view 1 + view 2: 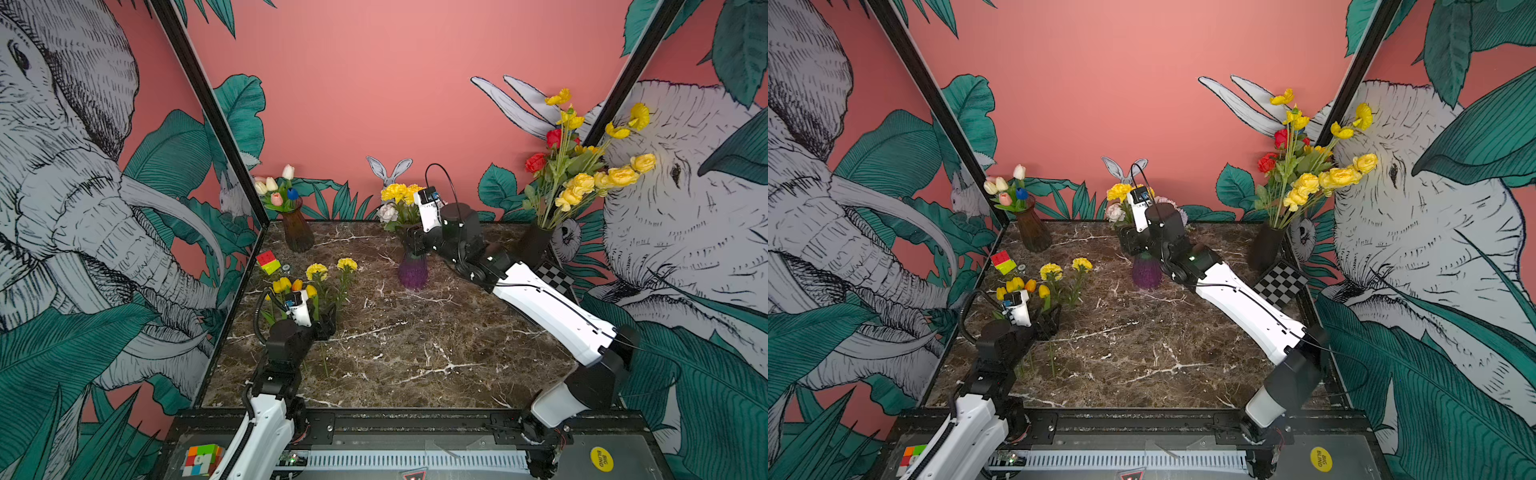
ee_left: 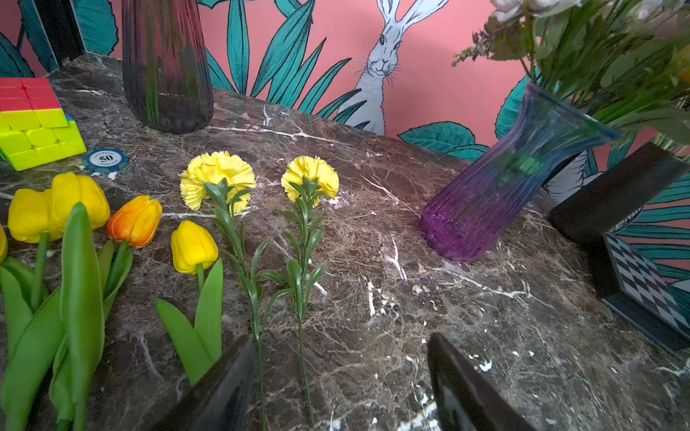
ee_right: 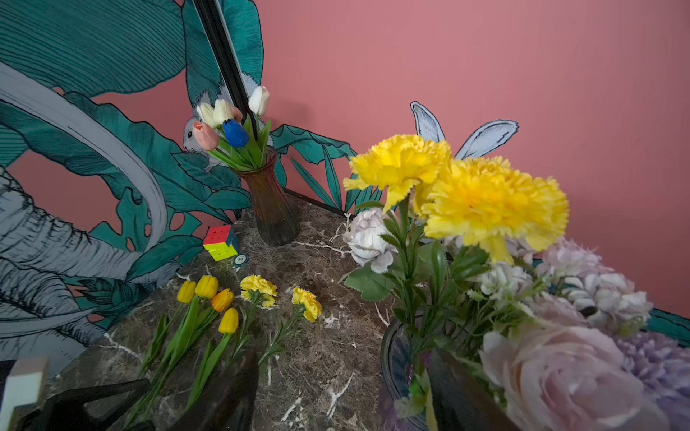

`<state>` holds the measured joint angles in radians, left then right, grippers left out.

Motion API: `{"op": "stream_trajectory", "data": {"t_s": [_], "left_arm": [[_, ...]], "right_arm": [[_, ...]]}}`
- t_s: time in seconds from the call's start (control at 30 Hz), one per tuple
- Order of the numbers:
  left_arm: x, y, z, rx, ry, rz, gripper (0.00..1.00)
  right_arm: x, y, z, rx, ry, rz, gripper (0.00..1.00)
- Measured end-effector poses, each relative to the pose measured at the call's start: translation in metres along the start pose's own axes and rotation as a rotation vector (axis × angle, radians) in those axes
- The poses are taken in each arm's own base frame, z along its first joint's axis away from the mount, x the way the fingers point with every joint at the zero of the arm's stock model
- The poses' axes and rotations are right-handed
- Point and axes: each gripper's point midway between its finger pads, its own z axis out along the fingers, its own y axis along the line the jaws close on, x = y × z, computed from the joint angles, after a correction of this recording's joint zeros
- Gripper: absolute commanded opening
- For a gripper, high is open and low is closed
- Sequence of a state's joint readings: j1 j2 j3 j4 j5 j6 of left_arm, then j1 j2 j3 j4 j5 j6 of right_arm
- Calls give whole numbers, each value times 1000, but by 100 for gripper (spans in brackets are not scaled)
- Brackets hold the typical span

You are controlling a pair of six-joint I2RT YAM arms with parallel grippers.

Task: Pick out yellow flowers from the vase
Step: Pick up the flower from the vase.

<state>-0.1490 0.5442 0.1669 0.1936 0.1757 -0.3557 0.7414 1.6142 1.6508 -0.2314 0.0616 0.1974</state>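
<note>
Yellow flowers point(image 3: 485, 201): 2 frilly carnation heads in ribbed purple glass vase point(image 1: 412, 270); others lie on brown marble table point(image 1: 415, 353). Right gripper point(image 3: 341, 358), jaws apart, at rim; left gripper point(image 2: 339, 337) likewise spread. Likely risk: snagging pale blooms point(image 3: 369, 239), toppling vase.

left claw point(image 2: 343, 388): carnations point(image 2: 218, 175) on tabletop point(image 2: 410, 298) just ahead, tulips point(image 2: 74, 209) ahead-left | right claw point(image 3: 343, 395): at vase point(image 3: 392, 350) rim, bouquet point(image 3: 485, 201) just ahead

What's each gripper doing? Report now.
Left gripper: open, empty, over the laid-out yellow carnations.
Right gripper: open, holding nothing, at the purple vase.
</note>
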Motion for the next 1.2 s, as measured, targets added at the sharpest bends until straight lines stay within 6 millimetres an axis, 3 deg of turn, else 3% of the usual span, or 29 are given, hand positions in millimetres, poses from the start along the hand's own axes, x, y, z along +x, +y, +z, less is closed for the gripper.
{"op": "stream_trajectory", "data": {"t_s": [0.43,0.83,1.2], "left_arm": [[-11,-4,-5,18,-56,10,76],[-9,-4,-4,17,-49,7,76],[-10,-4,-4,18,-50,6,76]], "right_arm": [[-1,-15,68,134,52,-87,54],[-4,-30,94,245,48,-165,45],[-7,-43,109,329,40,-204,45]]}}
